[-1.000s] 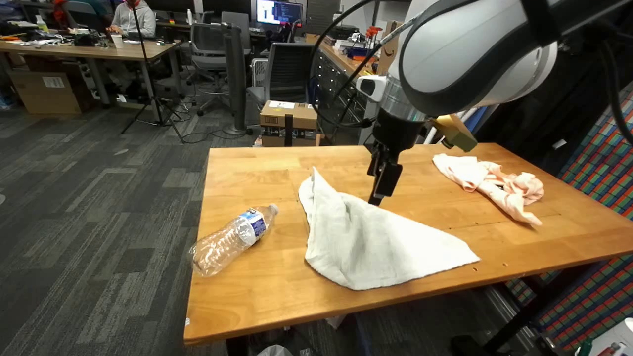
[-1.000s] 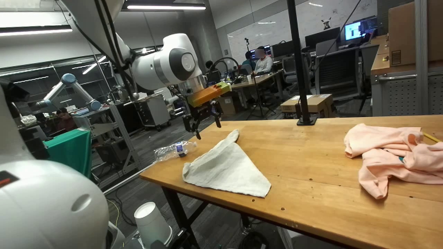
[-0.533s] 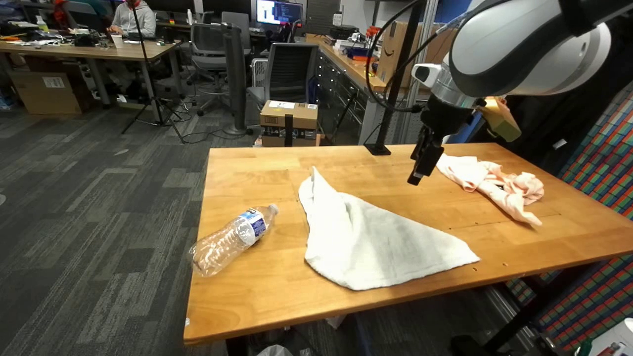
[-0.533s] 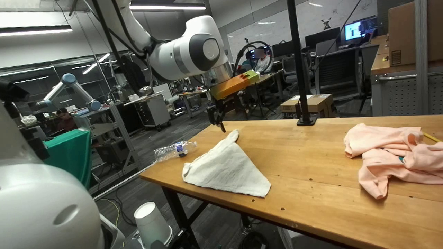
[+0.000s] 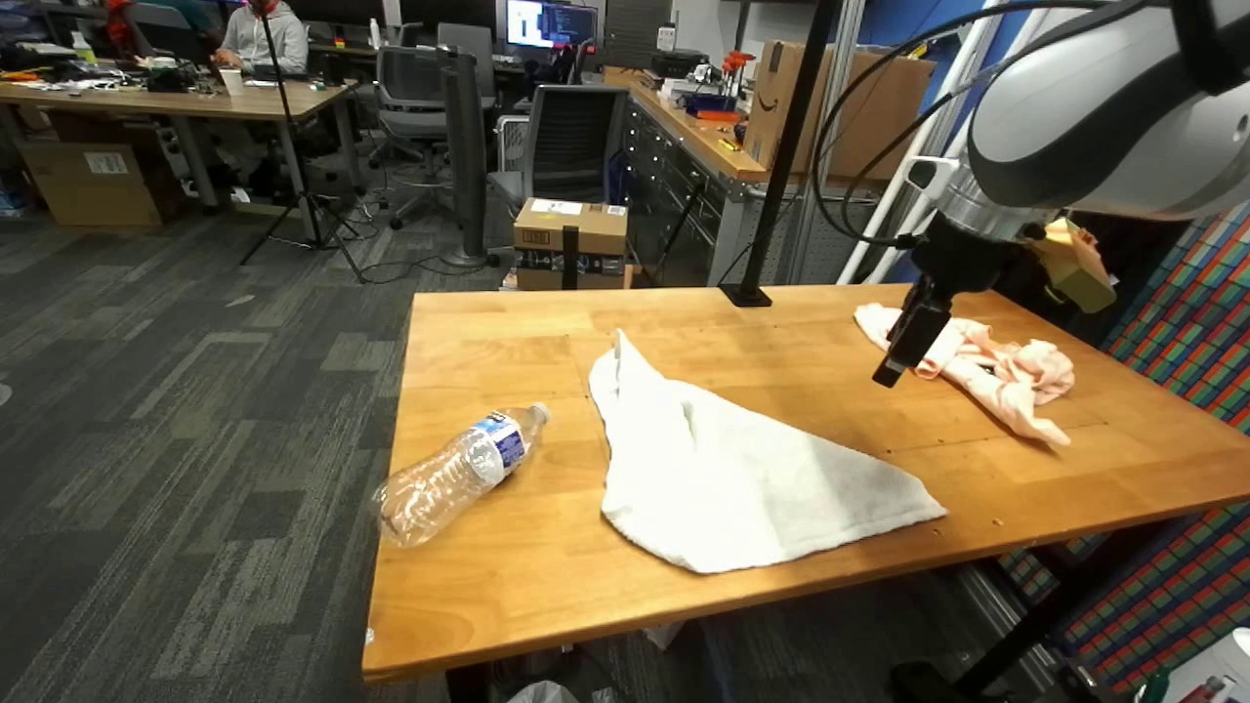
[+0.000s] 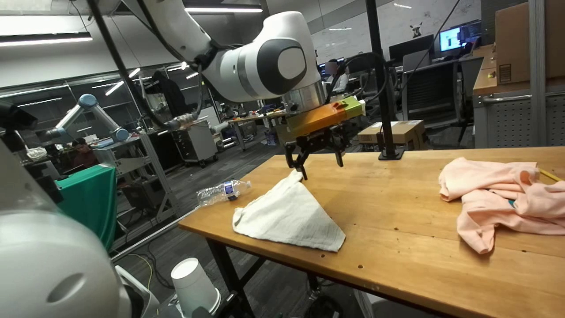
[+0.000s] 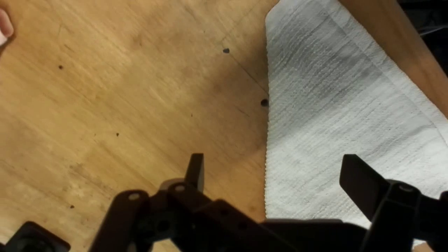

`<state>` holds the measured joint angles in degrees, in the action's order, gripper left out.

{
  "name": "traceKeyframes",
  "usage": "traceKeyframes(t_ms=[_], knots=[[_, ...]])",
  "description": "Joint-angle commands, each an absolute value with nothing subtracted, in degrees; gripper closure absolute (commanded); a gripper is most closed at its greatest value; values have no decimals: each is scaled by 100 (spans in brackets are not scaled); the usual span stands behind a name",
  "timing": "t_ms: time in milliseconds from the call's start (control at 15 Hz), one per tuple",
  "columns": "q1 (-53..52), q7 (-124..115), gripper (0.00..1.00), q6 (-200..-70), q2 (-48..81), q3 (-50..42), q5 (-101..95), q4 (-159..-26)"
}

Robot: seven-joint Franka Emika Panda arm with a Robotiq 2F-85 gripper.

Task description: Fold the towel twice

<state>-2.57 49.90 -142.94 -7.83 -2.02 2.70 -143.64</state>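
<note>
The white towel (image 5: 732,478) lies on the wooden table, folded into a rough triangle with a raised crease and a pointed corner. It also shows in an exterior view (image 6: 287,216) and in the wrist view (image 7: 325,115). My gripper (image 6: 322,171) is open and empty, raised above the table, with its fingers spread. In an exterior view the gripper (image 5: 886,376) appears beyond the towel, in front of the pink cloth. In the wrist view the gripper (image 7: 273,155) straddles the towel's straight edge, one finger over bare wood and one over the towel. The fingers do not touch the towel.
A clear plastic bottle (image 5: 459,478) lies beside the towel, also seen in an exterior view (image 6: 225,191). A crumpled pink cloth (image 6: 503,194) lies at the table's other side. A black post (image 6: 382,88) stands on the table's far edge. The towel lies close to the near table edge.
My gripper has moved to the right in both exterior views, away from the bottle side and toward the pink cloth. The towel, bottle and pink cloth have not moved.
</note>
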Motion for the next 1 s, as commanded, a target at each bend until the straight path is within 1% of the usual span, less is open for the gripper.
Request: traceKeyframes(t_ms=[0, 400, 467, 933], knots=[[-216, 4638, 0, -14481, -1439, -240, 321, -15055], [-283, 3880, 0, -14926, -2198, -85, -191, -16280], [-320, 3822, 0, -14738, -1810, -89, -245, -15744], [-372, 4095, 0, -15453, -1808, -352, -540, -15823]])
